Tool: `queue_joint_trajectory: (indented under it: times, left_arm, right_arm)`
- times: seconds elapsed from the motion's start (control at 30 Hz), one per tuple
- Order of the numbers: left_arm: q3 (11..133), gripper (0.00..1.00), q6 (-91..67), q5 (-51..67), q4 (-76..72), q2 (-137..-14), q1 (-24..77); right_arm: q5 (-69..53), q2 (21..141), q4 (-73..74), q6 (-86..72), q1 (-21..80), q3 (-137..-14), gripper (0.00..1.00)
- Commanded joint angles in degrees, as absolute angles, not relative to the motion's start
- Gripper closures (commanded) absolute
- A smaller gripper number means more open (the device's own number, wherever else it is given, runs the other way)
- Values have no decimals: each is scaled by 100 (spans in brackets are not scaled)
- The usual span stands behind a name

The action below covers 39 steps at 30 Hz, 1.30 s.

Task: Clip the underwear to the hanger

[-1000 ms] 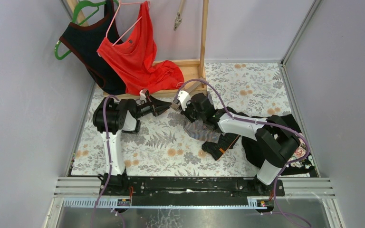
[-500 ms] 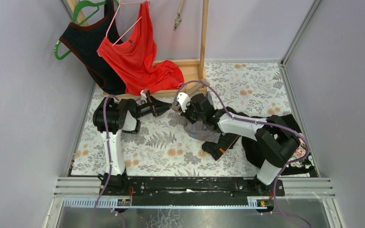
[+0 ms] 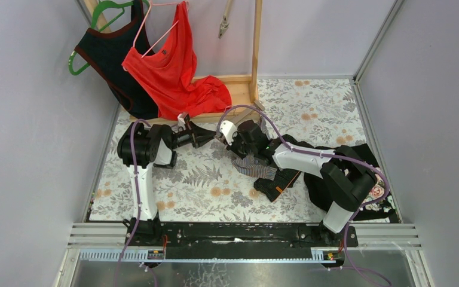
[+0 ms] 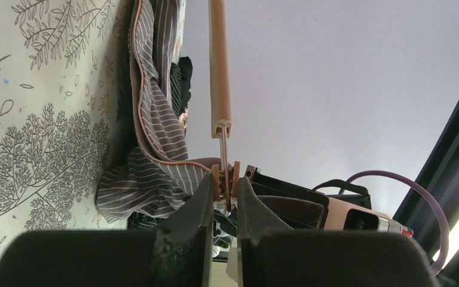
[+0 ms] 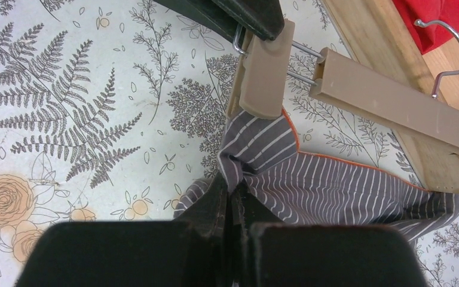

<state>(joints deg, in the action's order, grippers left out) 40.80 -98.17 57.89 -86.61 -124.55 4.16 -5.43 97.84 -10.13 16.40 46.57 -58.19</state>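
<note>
Both jaws tight: left on the hanger clip (image 5: 265,69), right on striped underwear (image 5: 334,179).

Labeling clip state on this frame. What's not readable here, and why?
Right wrist: whether the striped underwear is inside the clip; the clip's body covers its mouth.
Left wrist: same seam, blocked by the left gripper pinching the clip.
Right wrist: hanger far end, cut off by the frame edge.
Top view: clip contact too small to resolve.
</note>
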Motion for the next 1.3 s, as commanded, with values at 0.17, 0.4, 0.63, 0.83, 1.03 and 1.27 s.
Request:
queue_joint_trajectory:
  times: [0.17, 0.4, 0.63, 0.83, 1.03, 1.27]
  left_arm:
    - [4011, 100, -9721, 6042, -9096, -12483, 494]
    - [3917, 100, -9673, 6057, -9099, -12411, 527]
    - [3894, 100, -9657, 6077, -9115, -12425, 543]
    - [3919, 100, -9685, 6051, -9126, -12487, 543]
    - [4001, 100, -9745, 6030, -9132, -12507, 536]
    - [4078, 100, -9782, 6032, -9143, -12535, 540]
  right_arm:
    - [-223, 9385, -1062, 1913, 4736, -5832, 100]
    - [-107, 9413, -1094, 2013, 4737, -5830, 100]
    - [-111, 9377, -1030, 2153, 4737, -5792, 100]
    - [-205, 9344, -947, 2205, 4737, -5793, 100]
    - [-270, 9364, -837, 2219, 4772, -5825, 100]
    - [-254, 9378, -788, 2253, 4799, -5819, 100]
